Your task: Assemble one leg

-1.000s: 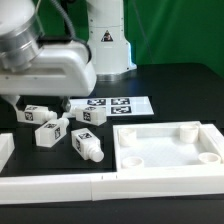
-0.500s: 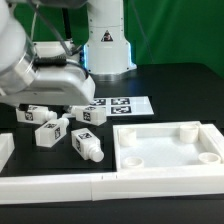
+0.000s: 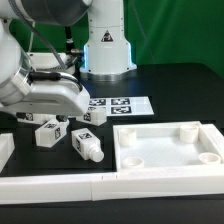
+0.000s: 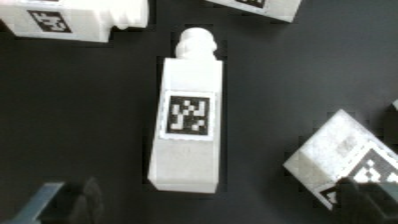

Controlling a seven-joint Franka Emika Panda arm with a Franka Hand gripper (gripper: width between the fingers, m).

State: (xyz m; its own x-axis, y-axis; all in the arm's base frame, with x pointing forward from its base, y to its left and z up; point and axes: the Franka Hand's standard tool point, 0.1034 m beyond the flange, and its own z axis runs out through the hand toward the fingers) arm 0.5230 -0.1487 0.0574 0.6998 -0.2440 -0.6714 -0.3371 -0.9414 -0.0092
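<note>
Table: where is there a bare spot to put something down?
Bare table lies behind the tabletop, on the exterior view's right of the marker board. The legs crowd the exterior view's left.

A green backdrop (image 3: 172, 30), perhaps cloth, stands behind the matte black worktop (image 3: 185, 92); the light is even.

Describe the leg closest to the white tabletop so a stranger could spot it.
Find the big white tabletop on the exterior view's right. Just off its left edge lies a tagged white leg; the other legs lie farther from that edge.
</note>
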